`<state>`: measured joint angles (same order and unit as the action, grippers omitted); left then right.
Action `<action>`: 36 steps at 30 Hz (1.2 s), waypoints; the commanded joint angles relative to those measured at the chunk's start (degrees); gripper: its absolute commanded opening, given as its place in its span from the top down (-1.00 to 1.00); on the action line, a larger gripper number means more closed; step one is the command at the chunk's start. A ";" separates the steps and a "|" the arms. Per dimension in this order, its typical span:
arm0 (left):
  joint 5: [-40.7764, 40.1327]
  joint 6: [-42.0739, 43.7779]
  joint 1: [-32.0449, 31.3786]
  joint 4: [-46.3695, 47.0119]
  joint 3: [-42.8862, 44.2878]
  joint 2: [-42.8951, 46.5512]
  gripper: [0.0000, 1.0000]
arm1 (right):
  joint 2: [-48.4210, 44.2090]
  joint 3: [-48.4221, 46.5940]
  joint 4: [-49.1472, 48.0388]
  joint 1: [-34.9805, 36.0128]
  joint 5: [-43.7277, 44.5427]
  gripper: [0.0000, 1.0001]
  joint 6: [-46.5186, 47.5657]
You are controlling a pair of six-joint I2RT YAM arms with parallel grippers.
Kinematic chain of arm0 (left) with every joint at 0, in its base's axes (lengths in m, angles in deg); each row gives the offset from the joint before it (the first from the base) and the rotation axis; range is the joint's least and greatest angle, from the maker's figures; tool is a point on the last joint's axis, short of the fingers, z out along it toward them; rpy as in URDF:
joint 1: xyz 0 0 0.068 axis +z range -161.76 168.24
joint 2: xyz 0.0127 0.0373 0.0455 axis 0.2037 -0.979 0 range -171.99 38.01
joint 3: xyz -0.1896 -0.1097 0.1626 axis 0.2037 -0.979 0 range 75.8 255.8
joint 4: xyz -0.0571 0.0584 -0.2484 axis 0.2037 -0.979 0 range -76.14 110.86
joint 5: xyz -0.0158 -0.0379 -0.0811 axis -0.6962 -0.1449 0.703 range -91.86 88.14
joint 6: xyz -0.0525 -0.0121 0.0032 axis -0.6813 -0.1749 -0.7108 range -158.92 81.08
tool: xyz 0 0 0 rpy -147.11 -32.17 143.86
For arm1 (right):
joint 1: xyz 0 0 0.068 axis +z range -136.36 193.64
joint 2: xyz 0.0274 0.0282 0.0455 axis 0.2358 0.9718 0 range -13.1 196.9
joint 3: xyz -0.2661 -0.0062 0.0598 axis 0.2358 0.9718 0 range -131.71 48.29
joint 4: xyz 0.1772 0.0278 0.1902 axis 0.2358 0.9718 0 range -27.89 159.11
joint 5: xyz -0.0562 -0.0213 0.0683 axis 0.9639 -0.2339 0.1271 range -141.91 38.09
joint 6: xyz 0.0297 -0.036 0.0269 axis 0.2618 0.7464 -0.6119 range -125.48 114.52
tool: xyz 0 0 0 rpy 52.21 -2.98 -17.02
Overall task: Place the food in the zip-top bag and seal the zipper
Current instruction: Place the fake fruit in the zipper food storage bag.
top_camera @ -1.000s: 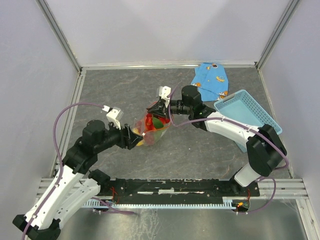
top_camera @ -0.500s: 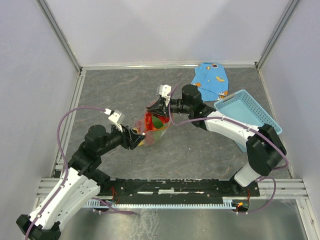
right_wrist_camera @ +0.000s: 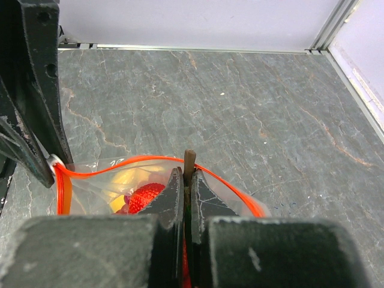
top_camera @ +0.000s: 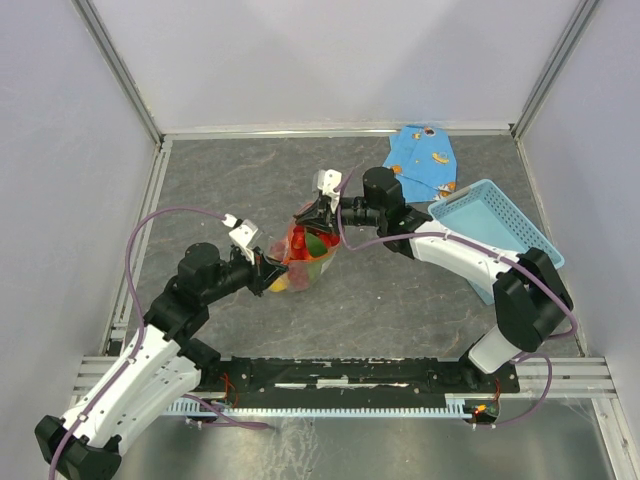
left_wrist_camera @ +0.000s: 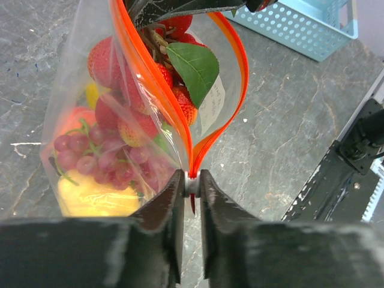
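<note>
Left wrist view: the left end effector [left_wrist_camera: 191, 181] is pressed together on the white end piece [left_wrist_camera: 191, 175] of the zipper [left_wrist_camera: 242, 84], at the near corner of the mouth. From there the zipper's long axis runs straight away from us, its two orange strips bowed apart. It leads to the right end effector [right_wrist_camera: 187, 180], which pinches a stem of the food at the mouth of the zip-top bag [left_wrist_camera: 66, 120]. A thin brown sliver of it shows between its fingers. The bag is held mouth-up by the left arm over the tabletop [left_wrist_camera: 282, 126], with strawberries [left_wrist_camera: 103, 60] and grapes [left_wrist_camera: 90, 159] inside. We judge that sealing follows that line, and the left arm sits nearer its start.
</note>
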<state>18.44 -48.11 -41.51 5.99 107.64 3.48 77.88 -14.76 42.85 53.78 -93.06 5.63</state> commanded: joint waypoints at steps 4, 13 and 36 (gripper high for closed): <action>1.67 5.66 -0.25 2.28 2.45 1.13 0.95 | -3.59 -7.48 15.07 -0.23 -5.91 0.96 13.49; 0.11 5.32 -0.21 2.23 3.08 2.47 0.95 | -6.35 -10.52 37.03 0.38 -6.08 0.97 40.70; 3.66 5.06 -0.11 3.36 2.08 6.62 0.95 | 15.99 -27.37 48.28 11.98 11.70 0.81 48.28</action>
<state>19.71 -44.92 -41.51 5.94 108.01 8.71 90.86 -39.70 96.86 65.73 -82.52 59.22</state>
